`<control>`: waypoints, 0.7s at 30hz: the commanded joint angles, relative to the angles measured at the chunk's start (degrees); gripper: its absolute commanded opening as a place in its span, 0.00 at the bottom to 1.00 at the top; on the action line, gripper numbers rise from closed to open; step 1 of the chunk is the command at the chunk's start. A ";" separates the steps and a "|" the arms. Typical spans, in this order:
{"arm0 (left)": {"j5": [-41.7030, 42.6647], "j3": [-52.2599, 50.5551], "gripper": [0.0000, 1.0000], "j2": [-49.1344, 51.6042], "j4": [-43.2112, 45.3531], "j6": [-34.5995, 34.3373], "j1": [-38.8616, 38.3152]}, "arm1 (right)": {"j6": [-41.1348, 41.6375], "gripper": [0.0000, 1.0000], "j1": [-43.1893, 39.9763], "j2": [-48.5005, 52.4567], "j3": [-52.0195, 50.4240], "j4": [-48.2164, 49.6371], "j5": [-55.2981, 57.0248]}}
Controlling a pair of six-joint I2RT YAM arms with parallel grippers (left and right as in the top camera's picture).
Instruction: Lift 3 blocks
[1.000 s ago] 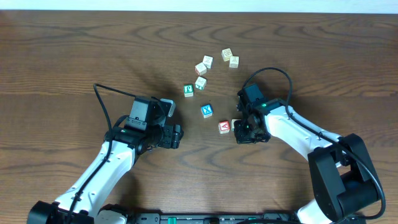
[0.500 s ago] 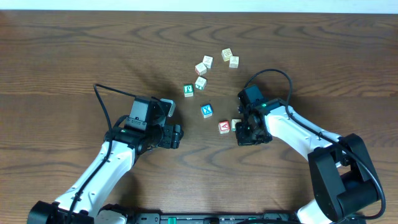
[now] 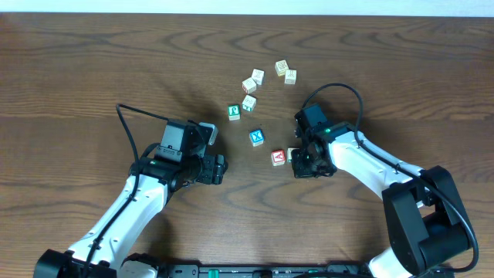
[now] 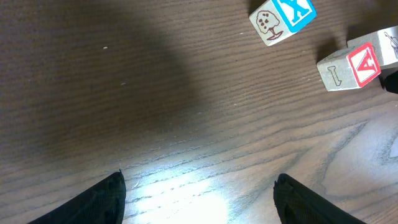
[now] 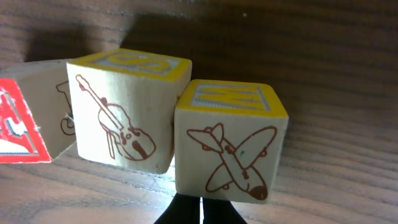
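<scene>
Red A block (image 5: 22,134) beside violin block (image 5: 124,112), airplane block (image 5: 230,146).

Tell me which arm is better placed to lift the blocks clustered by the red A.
Right. The right hand, shut, is directly at the airplane block, with the violin block and red A block alongside. The left hand is open but stands well apart from that cluster.
</scene>
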 commanded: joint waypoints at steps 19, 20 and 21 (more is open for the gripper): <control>0.07 0.57 0.77 -0.33 -0.11 -0.26 -0.20 | 0.44 0.01 0.22 -0.63 -0.02 -2.78 0.59; 0.07 0.57 0.77 -0.33 -0.13 -0.26 -0.20 | 0.74 0.01 0.17 -0.63 -0.02 -3.45 1.05; 0.07 0.57 0.77 -0.33 -0.13 -0.26 -0.20 | 1.44 0.01 0.17 -0.63 -0.02 -4.22 1.84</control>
